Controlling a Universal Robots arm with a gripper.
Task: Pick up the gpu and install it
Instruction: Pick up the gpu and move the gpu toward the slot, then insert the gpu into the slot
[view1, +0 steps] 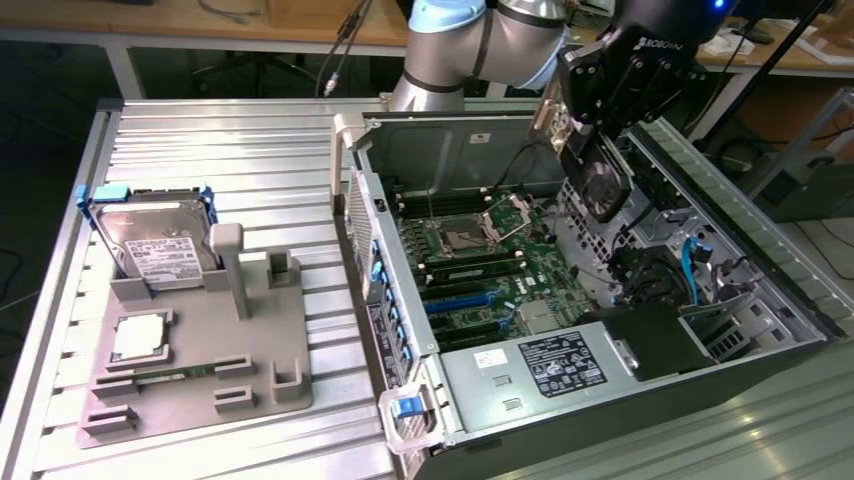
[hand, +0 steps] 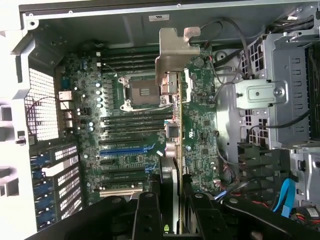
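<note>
My gripper (view1: 587, 135) hangs over the open computer case (view1: 350, 170), shut on the gpu (view1: 601, 185). The gpu is a dark card with a round fan on its face, and it sits well above the motherboard (view1: 481, 260). In the wrist view the gpu (hand: 175, 55) is edge-on, its silver bracket at the far end. The card runs back between my black fingers (hand: 148, 210), with my gripper (hand: 171, 202) closed on its sides. It hovers to the right of the empty CPU socket (hand: 142, 92) and the memory slots. The expansion slots, one of them blue (hand: 127, 148), lie off to one side of the card.
On the exterior view's left, a grey fixture (view1: 200, 385) holds a silver hard drive (view1: 158, 250) and a small square chip (view1: 140, 337). The case also holds a power supply (view1: 561, 360), a metal drive cage (hand: 280, 90), loose cables and a blue cable (hand: 286, 197).
</note>
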